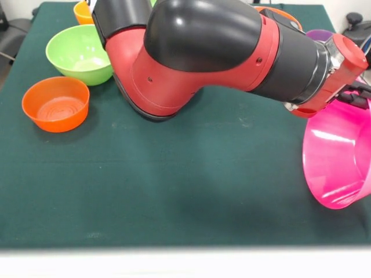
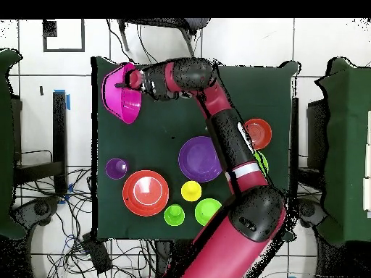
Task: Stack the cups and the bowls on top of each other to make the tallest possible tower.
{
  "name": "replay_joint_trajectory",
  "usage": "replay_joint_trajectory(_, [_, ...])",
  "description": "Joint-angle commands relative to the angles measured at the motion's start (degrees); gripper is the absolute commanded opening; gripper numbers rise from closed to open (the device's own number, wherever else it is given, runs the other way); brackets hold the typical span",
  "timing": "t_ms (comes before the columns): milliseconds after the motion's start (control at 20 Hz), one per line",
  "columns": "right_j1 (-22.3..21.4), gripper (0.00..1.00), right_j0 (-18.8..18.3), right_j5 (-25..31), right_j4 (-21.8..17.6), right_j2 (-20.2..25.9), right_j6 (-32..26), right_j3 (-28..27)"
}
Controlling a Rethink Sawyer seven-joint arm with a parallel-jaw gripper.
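one end effector [image 1: 355, 92] grips the tilted pink bowl [image 1: 339, 156] beside the table edge [image 1: 185, 248].

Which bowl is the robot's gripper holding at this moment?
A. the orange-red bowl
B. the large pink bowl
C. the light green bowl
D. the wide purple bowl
B. The gripper is at the rim of the large pink bowl, which is tilted on its side near the table's edge, while the purple bowl lies flat on the table.
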Motion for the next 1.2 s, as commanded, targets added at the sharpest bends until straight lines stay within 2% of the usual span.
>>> replay_joint_trajectory(50, [4.35, 0.00, 0.17, 4.10, -4.76, -4.53, -22.86, -5.81])
replay_joint_trajectory(650, [3.42, 0.00, 1.87, 13.48, -5.45, -5.88, -23.74, -14.23])
replay_joint_trajectory(1200, [4.15, 0.00, 2.36, 18.60, -7.42, -6.11, -27.16, -19.95])
